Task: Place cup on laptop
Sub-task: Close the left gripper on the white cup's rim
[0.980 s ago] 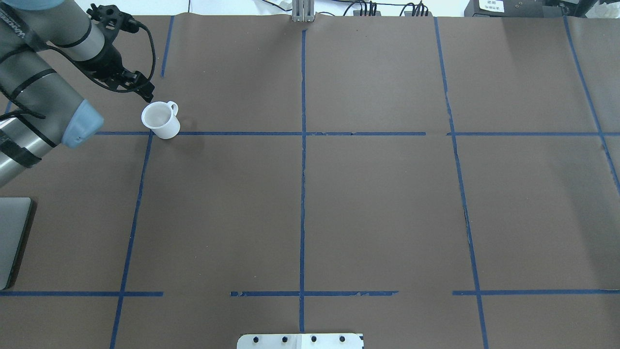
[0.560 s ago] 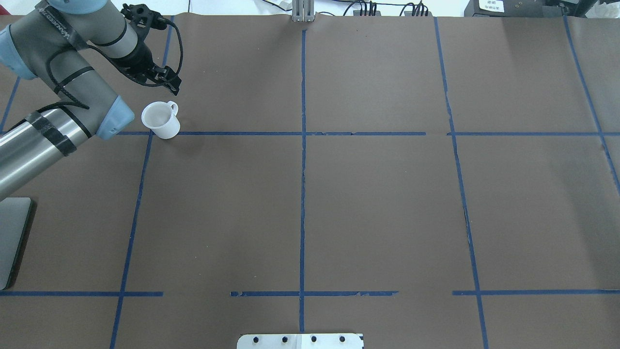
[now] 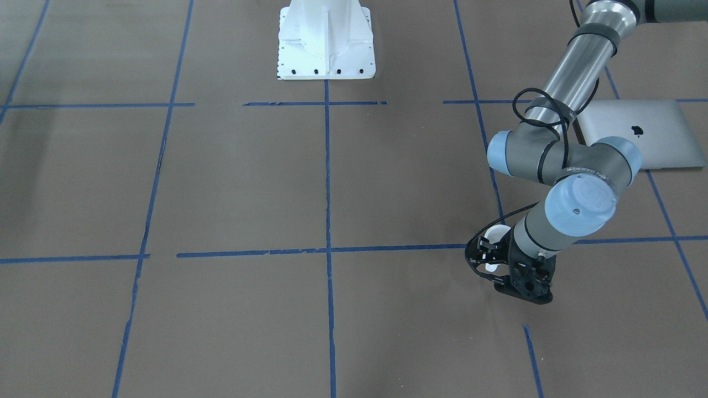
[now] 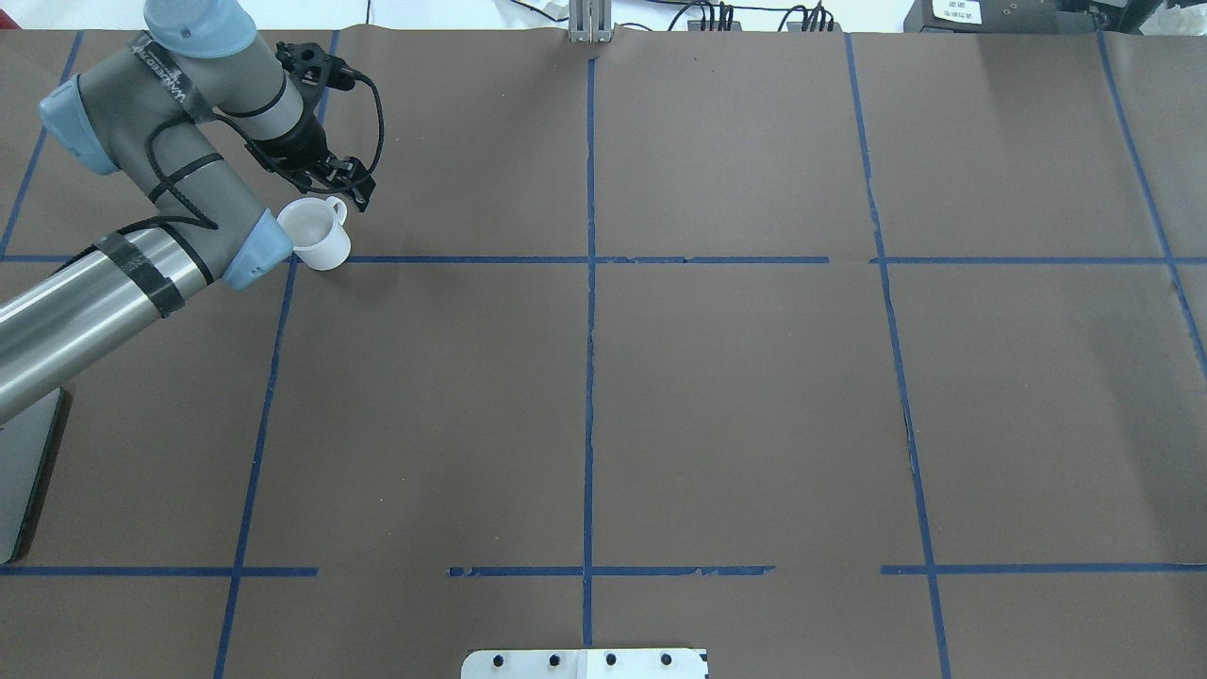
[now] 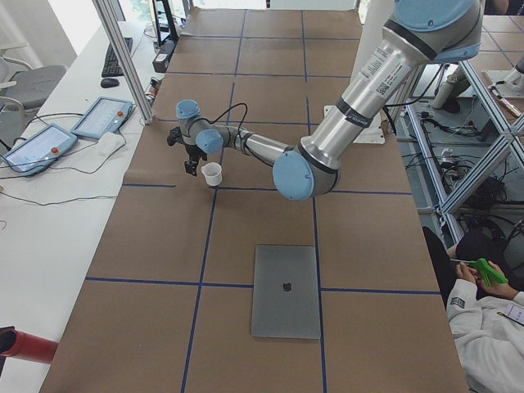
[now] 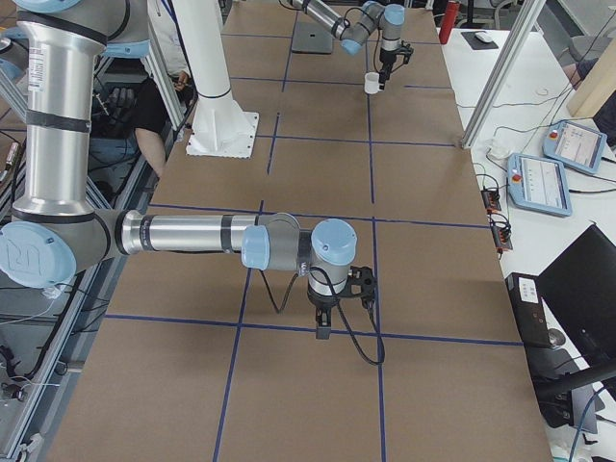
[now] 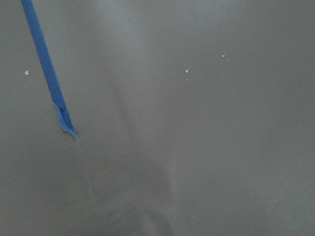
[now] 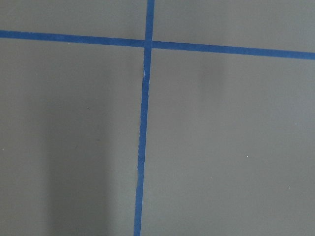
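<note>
My left arm (image 4: 113,302) stretches across the tabletop (image 4: 754,377), elbow bent and wrist folded back. The left tool (image 4: 351,189) points down just beside the cup's (image 4: 319,240) handle, jaws apart, gripping nothing. The cup stands upright on a tape (image 4: 471,259) crossing. The laptop (image 3: 658,130) lies flat, well apart, nearer my base. My right tool (image 6: 327,322) hangs low; its opening I cannot tell.

the overhead edge cuts off the laptop (image 4: 24,481), and in the front view the left gripper (image 3: 522,281) hides much of the cup (image 3: 499,231).
</note>
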Robot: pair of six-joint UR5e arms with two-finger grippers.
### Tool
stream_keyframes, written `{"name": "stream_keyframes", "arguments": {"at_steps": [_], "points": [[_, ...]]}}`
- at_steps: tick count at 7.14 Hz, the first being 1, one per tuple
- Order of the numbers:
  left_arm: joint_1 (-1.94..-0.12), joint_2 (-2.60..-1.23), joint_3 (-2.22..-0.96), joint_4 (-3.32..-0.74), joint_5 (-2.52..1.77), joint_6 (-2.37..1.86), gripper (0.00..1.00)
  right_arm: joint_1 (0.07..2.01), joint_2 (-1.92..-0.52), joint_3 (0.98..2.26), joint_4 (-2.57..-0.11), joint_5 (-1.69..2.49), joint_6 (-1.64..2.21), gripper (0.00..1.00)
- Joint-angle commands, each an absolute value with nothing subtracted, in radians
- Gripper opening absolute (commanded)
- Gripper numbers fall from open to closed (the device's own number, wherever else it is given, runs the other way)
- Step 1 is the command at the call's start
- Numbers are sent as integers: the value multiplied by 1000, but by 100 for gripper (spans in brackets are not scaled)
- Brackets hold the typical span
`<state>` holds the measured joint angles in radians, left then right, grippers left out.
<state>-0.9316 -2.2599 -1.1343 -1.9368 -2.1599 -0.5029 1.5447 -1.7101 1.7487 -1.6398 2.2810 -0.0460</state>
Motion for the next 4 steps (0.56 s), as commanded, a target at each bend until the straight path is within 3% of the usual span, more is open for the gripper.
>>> {"name": "stream_keyframes", "arguments": {"at_steps": [1, 3, 4], "points": [[-920, -2263, -1115, -1937, -2160, -500, 77, 1545, -1710, 1749, -1640, 2281, -46, 100], [-917, -2266, -1109, -1940, -2158, -496, 66, 1545, -1710, 1749, -1640, 2281, -46, 100], [-917, -2266, -1109, -1948, -2158, -495, 51, 1545, -1710, 1749, -1641, 2281, -46, 100]]}}
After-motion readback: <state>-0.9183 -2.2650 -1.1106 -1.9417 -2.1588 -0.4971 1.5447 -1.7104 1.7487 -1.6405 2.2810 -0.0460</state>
